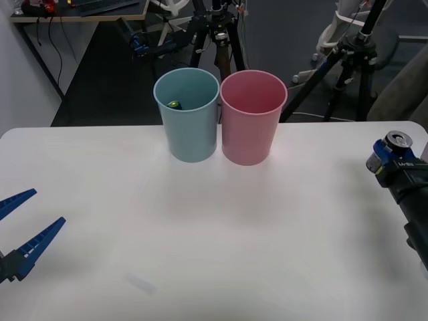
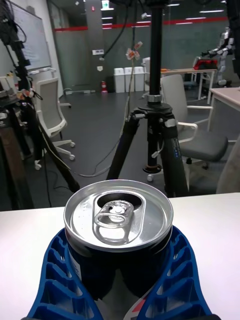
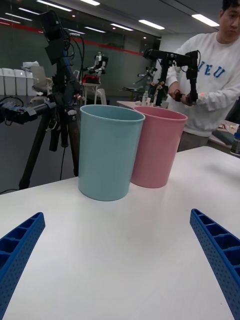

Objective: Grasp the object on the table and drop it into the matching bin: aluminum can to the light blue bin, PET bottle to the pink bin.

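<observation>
With the can (image 2: 118, 220) clamped in the right gripper (image 1: 390, 155) at the desk's (image 1: 214, 227) three o'clock edge, the grasp is done. The drop into the blue bin (image 1: 186, 114) at twelve remains; the left gripper (image 1: 23, 231) waits wide open.

Blue fingers (image 2: 60, 280) hide the aluminum can (image 2: 119, 235) below its rim

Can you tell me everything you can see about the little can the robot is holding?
The aluminum can is small, with dark sides and a shiny silver top. Its pull tab lies flat and the mouth looks open. It stands upright between the blue ribbed fingers of the right gripper, which press on both its sides. In the front view it sits at the table's far right edge, well to the right of the two bins. Its lower part is hidden.
</observation>
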Robot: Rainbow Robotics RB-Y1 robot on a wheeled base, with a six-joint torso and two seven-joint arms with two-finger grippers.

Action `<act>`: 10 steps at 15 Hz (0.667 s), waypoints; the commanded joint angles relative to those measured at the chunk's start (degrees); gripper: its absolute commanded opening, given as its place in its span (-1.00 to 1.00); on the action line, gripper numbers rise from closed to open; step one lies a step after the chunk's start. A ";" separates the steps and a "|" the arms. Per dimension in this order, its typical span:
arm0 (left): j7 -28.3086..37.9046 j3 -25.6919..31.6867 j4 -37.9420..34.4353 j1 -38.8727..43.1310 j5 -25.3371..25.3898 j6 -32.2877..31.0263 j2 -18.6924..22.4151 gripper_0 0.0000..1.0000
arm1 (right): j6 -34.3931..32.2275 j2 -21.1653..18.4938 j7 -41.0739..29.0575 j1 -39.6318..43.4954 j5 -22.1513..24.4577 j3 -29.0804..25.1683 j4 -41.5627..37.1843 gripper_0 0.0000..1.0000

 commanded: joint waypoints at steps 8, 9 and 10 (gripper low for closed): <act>0.00 0.00 0.00 0.00 0.00 0.00 0.00 1.00 | -11.90 -11.56 -7.68 11.54 -11.69 0.06 -22.21 -1.00; 0.00 0.00 0.00 0.00 0.00 0.00 0.00 1.00 | -11.98 -12.79 -9.97 11.37 -12.04 0.06 -23.61 -1.00; 0.00 0.00 0.00 0.00 0.00 0.00 0.00 1.00 | -11.98 -13.67 -12.60 11.01 -12.04 0.15 -25.28 -1.00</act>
